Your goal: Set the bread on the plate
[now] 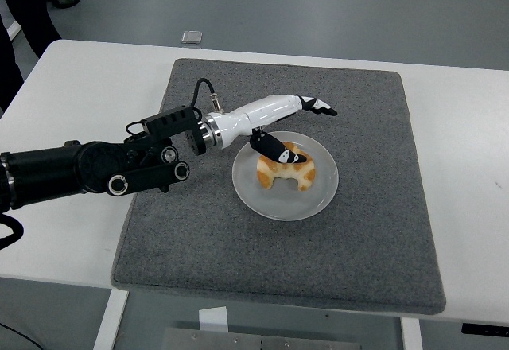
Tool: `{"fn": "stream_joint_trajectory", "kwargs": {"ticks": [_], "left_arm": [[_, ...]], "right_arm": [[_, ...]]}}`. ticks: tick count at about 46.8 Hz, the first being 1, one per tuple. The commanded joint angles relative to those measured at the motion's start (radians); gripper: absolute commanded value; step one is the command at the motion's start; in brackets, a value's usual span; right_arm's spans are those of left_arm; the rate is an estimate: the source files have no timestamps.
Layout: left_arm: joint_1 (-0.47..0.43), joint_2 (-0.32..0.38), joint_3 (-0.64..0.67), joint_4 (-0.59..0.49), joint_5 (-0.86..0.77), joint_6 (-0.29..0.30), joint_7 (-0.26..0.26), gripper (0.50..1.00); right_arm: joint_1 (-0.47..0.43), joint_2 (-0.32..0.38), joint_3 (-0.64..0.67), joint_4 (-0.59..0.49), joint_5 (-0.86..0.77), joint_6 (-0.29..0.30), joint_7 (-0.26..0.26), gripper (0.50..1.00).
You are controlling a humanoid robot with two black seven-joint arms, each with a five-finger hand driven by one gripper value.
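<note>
left hand (288,127): fingers spread wide, holding nothing, above plate's upper rim | bread (286,170): lying on plate (318,200), frame centre | mat (374,111) beneath plate

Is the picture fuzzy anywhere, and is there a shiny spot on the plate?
Head view: mostly sharp; the bread and the left hand show clear edges. The plate looks evenly pale with no bright glare spot. Light is soft and even, leaving only a faint shadow under the hand on the grey mat.
</note>
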Motion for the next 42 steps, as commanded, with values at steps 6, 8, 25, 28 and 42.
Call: {"fn": "stream_joint_trajectory", "kwargs": {"ticks": [6,8,25,28,42], "left_arm": [[-0.038,0.004,-0.13,0.014,-0.189,-0.128,0.001,0.986],[-0.052,0.012,-0.162,0.026,-0.25,-0.168,0.001,0.986],[-0.141,0.021,-0.282,0.219,-0.657,-0.465,0.001,0.992],[-0.148,0.021,-0.282,0.253,-0.665,-0.498,0.001,0.994],[-0.168,0.024,-0.328,0.431,-0.729,-0.692,0.001,0.996]], "right_arm": [[0.0,0.0,0.0,0.0,0.0,0.0,0.0,0.952],[0.0,0.0,-0.001,0.0,0.0,0.0,0.0,0.952],[0.0,0.0,0.0,0.0,0.0,0.002,0.0,0.952],[0.0,0.0,0.0,0.0,0.0,0.002,0.0,0.952],[0.0,0.0,-0.001,0.0,0.0,0.002,0.0,0.954]]}}
